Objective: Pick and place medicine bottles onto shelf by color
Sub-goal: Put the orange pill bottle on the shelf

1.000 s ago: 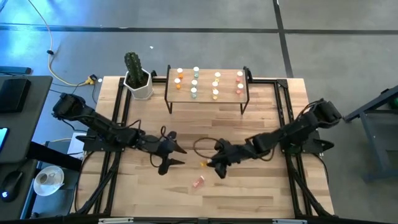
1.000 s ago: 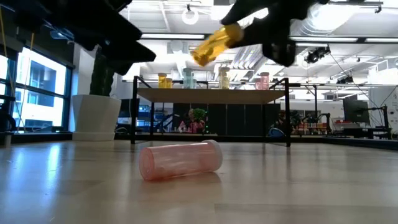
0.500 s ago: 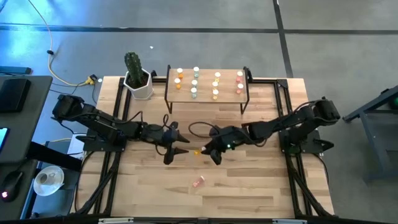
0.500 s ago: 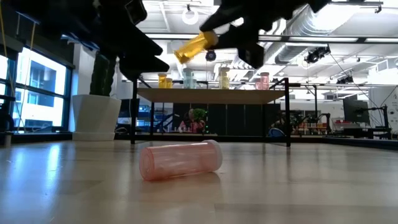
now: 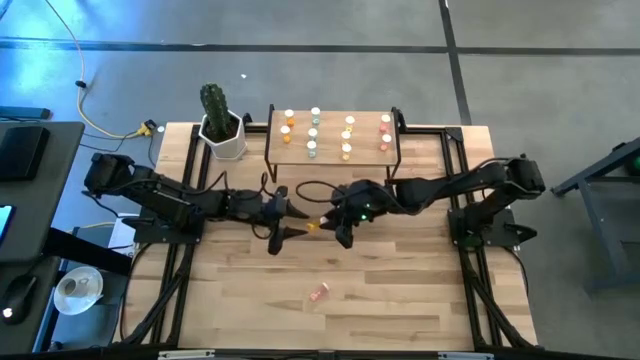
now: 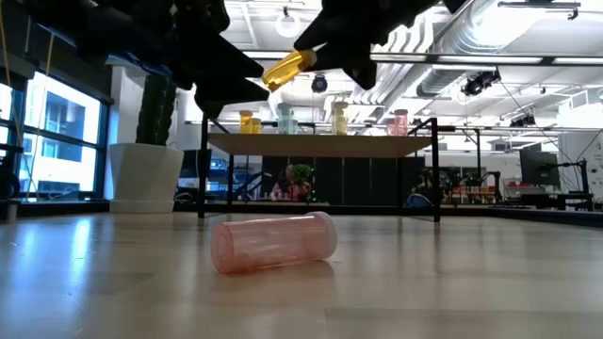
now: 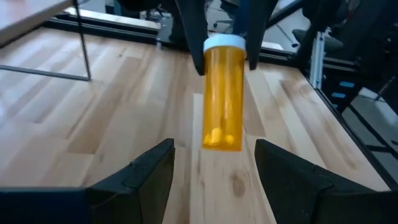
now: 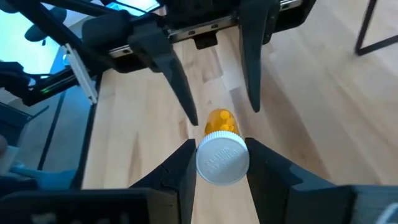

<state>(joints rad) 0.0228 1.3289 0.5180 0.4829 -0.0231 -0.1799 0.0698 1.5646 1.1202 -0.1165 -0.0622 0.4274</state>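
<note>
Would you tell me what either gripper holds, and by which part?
The right gripper grips the yellow bottle at its white cap; the left gripper holds nothing.

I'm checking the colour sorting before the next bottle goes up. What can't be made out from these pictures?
- Shelf bottles: in the high view too small to read labels or contents; in the low view they overlap, so no count.
- Pink bottle lying on the table: its contents are unclear in the low view.
- Yellow bottle: the right gripper grips its cap end; the left gripper is open short of it.
</note>
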